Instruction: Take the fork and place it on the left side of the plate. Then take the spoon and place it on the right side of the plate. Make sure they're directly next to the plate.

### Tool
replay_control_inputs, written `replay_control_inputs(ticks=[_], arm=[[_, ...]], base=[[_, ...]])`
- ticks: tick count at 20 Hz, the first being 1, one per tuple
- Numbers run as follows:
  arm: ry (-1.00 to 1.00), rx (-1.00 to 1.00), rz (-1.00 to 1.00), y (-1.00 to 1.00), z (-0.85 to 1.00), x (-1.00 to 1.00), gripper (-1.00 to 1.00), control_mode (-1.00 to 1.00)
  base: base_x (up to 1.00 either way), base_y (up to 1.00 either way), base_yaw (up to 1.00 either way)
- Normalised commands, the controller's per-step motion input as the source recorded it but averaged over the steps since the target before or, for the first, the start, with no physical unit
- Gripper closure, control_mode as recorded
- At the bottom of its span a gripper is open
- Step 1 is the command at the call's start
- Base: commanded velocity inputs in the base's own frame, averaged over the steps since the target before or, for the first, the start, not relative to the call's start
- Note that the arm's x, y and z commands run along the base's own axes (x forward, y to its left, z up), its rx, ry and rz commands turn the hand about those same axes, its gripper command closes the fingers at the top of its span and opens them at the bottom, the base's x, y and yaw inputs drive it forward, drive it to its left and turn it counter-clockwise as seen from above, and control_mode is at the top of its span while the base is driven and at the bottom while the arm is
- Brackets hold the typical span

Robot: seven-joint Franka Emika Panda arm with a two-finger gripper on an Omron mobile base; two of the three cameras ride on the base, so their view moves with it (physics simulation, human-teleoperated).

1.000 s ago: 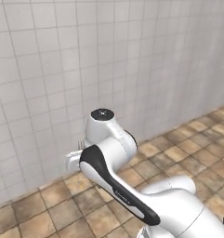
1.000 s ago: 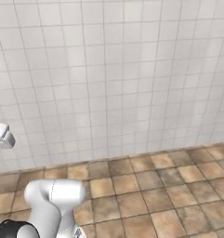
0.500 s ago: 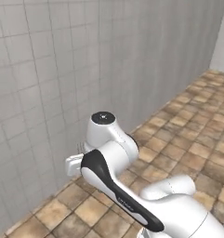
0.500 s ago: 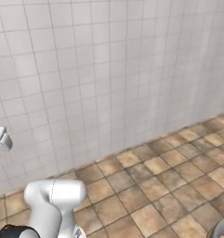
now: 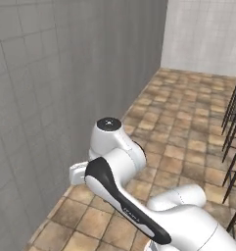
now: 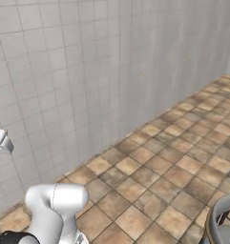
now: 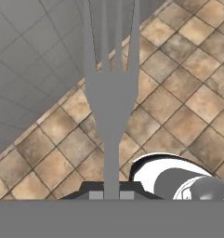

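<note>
Pincer (image 7: 111,195) clenched on fork (image 7: 111,93), gripping the handle low down; fork's long axis runs straight out from the jaws, tines pointing away toward the tiled wall (image 7: 34,56) and brown floor (image 7: 178,93). Fork is held in the air, not resting on anything. Arm (image 5: 119,166) folded close over the base in the left base view; wall (image 5: 51,98) close on its left, floor (image 5: 188,108) stretching ahead. Dark stool legs (image 5: 234,127) at the right edge there. Right base view: wall (image 6: 88,71), floor (image 6: 173,171), arm (image 6: 54,205) low left. Plate, spoon and tabletop can't be placed from these views, so which way the plate lies from the pincer can't be told. Judgement: fork picked, carry phase; base needs to face the plate before setting the fork just left of it. No containers to report.
</note>
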Motion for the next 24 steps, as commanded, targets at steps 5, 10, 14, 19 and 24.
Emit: replay_control_inputs(ticks=[5, 10, 14, 19, 24], arm=[[0.00, 0.00, 0.00, 0.00, 0.00, 0.00, 1.00, 1.00], [0.00, 0.00, 0.00, 0.00, 0.00, 0.00, 1.00, 1.00], [0.00, 0.00, 0.00, 0.00, 0.00, 0.00, 1.00, 1.00], [0.00, 0.00, 0.00, 0.00, 0.00, 0.00, 1.00, 1.00], [0.00, 0.00, 0.00, 0.00, 0.00, 0.00, 1.00, 1.00]], base=[[0.61, 0.15, -0.44], [0.64, 0.12, -0.41], [0.72, 0.01, -0.28], [0.79, 0.00, -0.20], [0.77, 0.00, -0.20]])
